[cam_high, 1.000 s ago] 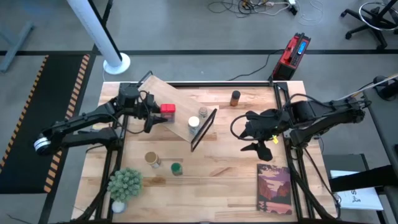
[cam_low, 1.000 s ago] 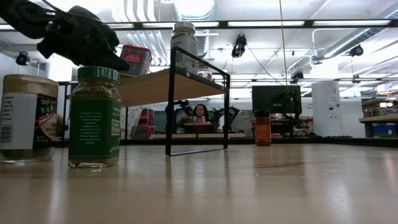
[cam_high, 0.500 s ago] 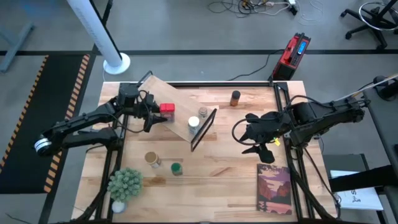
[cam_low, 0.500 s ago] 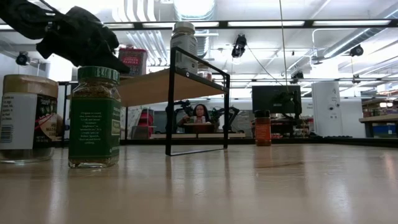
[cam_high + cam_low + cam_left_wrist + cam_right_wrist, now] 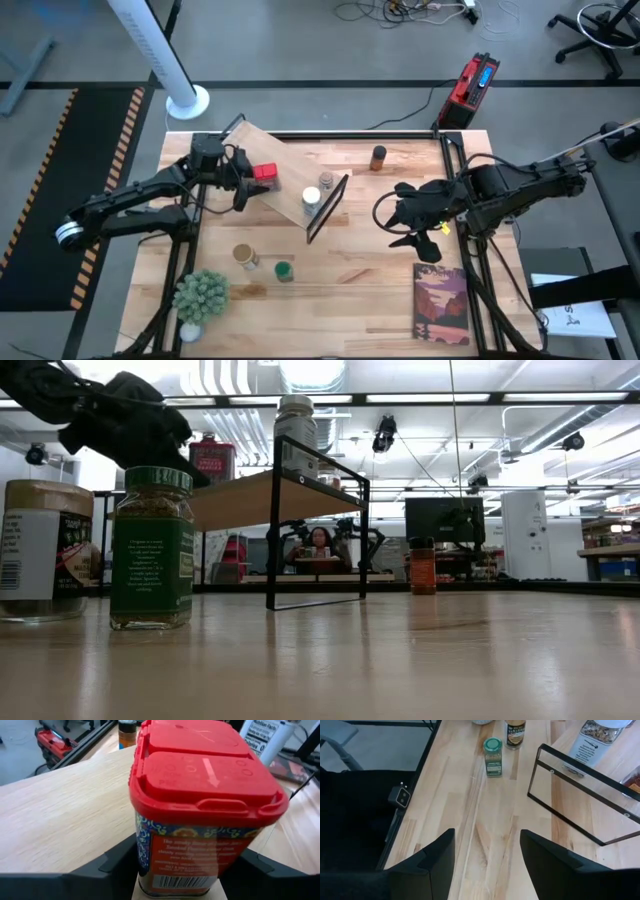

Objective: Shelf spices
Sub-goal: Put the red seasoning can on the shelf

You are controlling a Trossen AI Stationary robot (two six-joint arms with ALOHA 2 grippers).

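Red tin (image 5: 200, 795) stands on the slanted shelf (image 5: 275, 165), your left pincer (image 5: 246, 182) spread either side of it. Back straight off without nudging it. Right pincer (image 5: 485, 860) hangs spread over the tabletop (image 5: 360, 255).

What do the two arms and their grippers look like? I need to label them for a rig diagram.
Both arms are dark, near-black jointed links with black cables looping beside them. The left arm has a pale silvery band at its base end. The left gripper and right gripper each show two broad matte-black fingers with angular edges. No markings are legible.
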